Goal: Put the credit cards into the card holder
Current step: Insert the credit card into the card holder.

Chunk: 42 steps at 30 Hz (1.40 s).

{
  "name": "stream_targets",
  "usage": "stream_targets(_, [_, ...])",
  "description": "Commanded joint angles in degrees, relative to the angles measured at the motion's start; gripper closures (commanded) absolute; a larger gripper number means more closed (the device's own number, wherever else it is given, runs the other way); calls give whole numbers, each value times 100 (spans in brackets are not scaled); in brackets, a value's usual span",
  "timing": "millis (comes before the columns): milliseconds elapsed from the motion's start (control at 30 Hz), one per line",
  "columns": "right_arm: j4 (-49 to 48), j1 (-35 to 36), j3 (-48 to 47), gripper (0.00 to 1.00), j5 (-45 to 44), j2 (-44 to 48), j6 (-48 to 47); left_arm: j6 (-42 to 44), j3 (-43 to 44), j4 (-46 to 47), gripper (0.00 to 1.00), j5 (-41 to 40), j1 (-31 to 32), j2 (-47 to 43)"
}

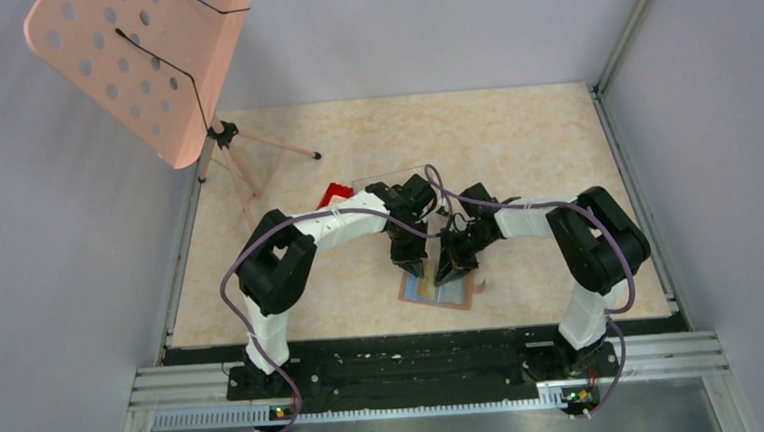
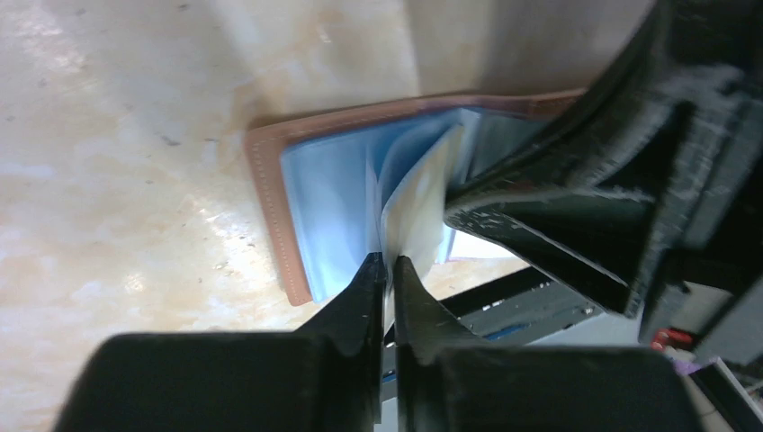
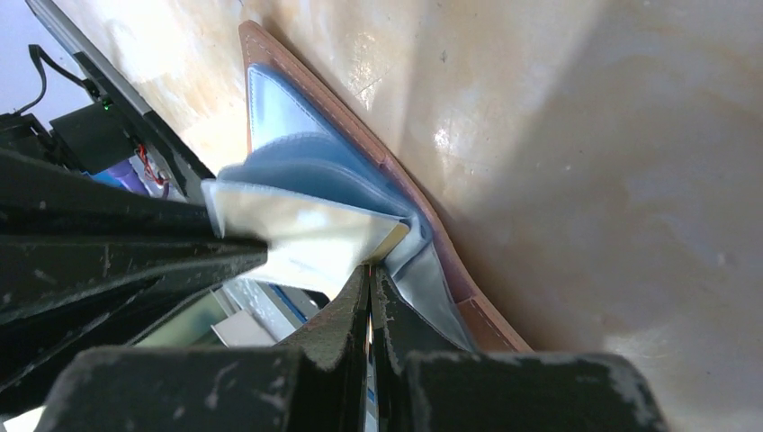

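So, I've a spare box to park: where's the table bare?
Bare: the table at far right, beyond the right arm; also near-left, between the left arm and the card holder. Crowded: the centre, where the left gripper and right gripper meet over it, and by the red tray.

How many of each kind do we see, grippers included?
Grippers: 2 (left gripper, right gripper)
Wallet: 1
Red tray: 1
Clear box: 1, mostly hidden
Music stand: 1
Cards: cannot count, hidden
Total: 6, cards aside
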<state>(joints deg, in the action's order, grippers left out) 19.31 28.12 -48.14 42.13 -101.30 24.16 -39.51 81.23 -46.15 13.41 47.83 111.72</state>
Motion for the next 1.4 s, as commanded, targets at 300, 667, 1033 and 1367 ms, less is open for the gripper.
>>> stream_targets(300, [-7, -153, -206, 100, -358, 899, 145, -141, 10, -75, 100, -155, -89, -243])
stream_targets(667, [143, -712, -152, 100, -346, 1503, 129, -348, 113, 201, 80, 390, -95, -357])
stream_targets(1033, [338, -969, -188, 100, -370, 1789, 81, -571, 410, 812, 59, 1090, 156, 95])
stream_targets(1367, [405, -1045, -147, 100, -407, 1843, 40, -606, 542, 1025, 57, 1546, 278, 590])
